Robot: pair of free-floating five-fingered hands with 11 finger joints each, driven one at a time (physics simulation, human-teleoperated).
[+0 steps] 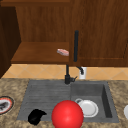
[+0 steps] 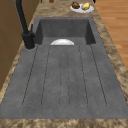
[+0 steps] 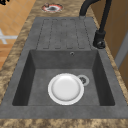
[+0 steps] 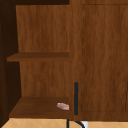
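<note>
Black against the grey: left hand point(image 1: 35, 116), low in the front view, over the near left corner of the draining board point(image 1: 42, 96). Shows as one dark rounded mass with a short tip pointing right; cannot tell whether the fingers are spread, pressed together or curled. Holds nothing that can be made out.

Just to its right, close but apart: red ball point(image 1: 67, 114), plain and glossy, at the front edge of the sink point(image 1: 107, 100), overlapping the line where board meets basin. Being round, shows no long axis and points no way.

Behind the ball's right side, flat on the basin floor: white plate point(image 1: 88, 108), face up, beside the drain point(image 3: 82, 80) in the right side view. Behind the sink, upright: dark faucet point(image 1: 67, 75).

On the stone counter point(image 1: 15, 85), at the far left: red-rimmed plate point(image 1: 5, 105). Further along the counter in the left side view: white dish with food point(image 2: 82, 7). Up on the open wooden shelf point(image 1: 35, 53): small pink piece point(image 1: 63, 52), lying flat near the right end.
</note>
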